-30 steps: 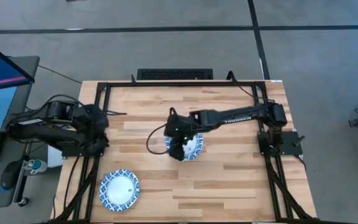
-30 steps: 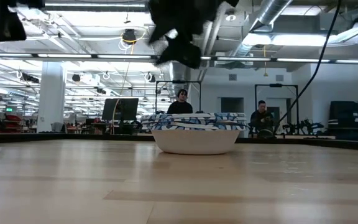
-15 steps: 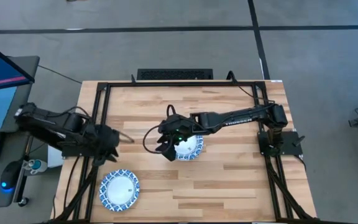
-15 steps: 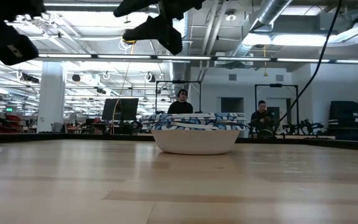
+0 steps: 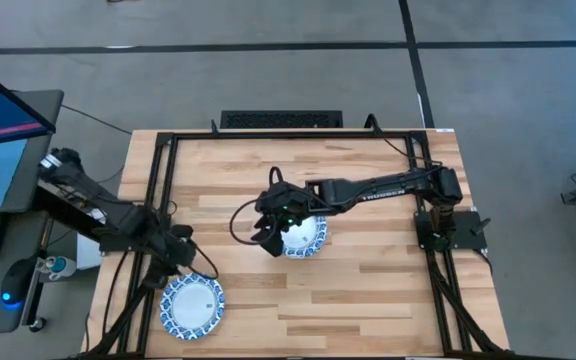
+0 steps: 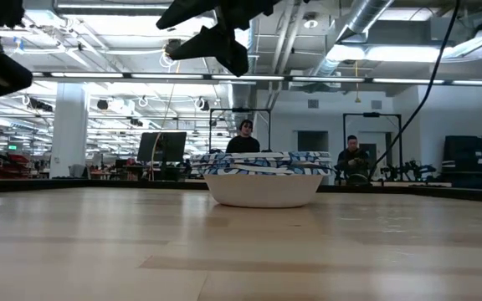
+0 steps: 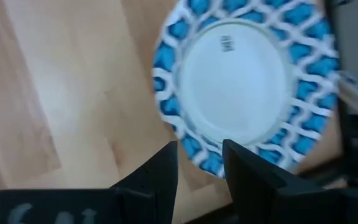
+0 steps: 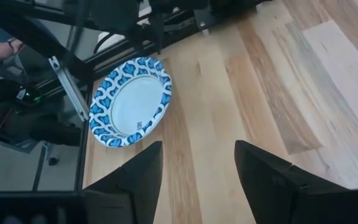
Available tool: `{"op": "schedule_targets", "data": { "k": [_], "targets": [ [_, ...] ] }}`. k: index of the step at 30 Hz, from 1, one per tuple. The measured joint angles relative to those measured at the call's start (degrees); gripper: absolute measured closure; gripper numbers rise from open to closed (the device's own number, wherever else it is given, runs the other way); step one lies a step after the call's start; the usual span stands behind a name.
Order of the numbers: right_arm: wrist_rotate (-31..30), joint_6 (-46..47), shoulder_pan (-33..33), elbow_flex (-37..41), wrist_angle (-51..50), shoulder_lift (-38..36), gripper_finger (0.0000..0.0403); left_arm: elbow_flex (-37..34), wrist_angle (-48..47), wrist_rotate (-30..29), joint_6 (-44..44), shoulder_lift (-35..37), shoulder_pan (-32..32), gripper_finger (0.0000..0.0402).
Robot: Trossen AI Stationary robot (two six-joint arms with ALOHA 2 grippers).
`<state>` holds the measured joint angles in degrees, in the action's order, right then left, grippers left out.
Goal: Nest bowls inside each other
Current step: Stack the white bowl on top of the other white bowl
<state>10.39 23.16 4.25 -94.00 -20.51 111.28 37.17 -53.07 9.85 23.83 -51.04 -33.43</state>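
**Left end effector over the lone bowl, right one above the stack**

Your left end effector (image 5: pixel 190 262) hangs just above the far edge of the single bowl (image 5: pixel 192 303) at the counter's near-left corner. In the left wrist view its fingers (image 7: pixel 160 171) stand apart with nothing between them, their tips over the bowl's (image 7: pixel 244 90) blue-patterned rim. The bowl lies flat on the counter (image 5: pixel 368 290), white middle up.

Your right end effector (image 5: pixel 269 236) is released too: the right wrist view shows its two fingers (image 8: pixel 140 168) spread wide and empty, looking across the wood toward that same lone bowl (image 8: pixel 130 101). From above, it sits beside the left edge of the stack (image 5: pixel 303 235) of nested bowls near the counter's middle. The low view shows it raised well above the stack (image 6: pixel 264 180), which rests on the counter with several patterned rims layered at its top.

Two people (image 6: pixel 244 138) show in the room beyond.
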Motion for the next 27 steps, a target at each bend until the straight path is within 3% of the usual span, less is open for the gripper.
{"op": "schedule_targets", "data": {
  "k": [11, 18, 27],
  "targets": [
    [0.1, 0.9, 0.2, 0.0, 0.0, 0.0, 0.0182, 0.0, 9.7, -3.4, 4.4, -16.5, -1.4, 0.0285],
    [0.2, 2.4, 1.1, 0.0, 0.0, 0.0, 0.0182, 0.1, 18.2, -3.9, 4.6, -21.7, -1.4, 0.0285],
    [0.3, 2.4, 2.1, 0.0, -0.5, 0.0, 0.0182, 1.4, 17.9, -3.3, 8.3, -23.0, -1.4, 0.0285]
  ]
}}
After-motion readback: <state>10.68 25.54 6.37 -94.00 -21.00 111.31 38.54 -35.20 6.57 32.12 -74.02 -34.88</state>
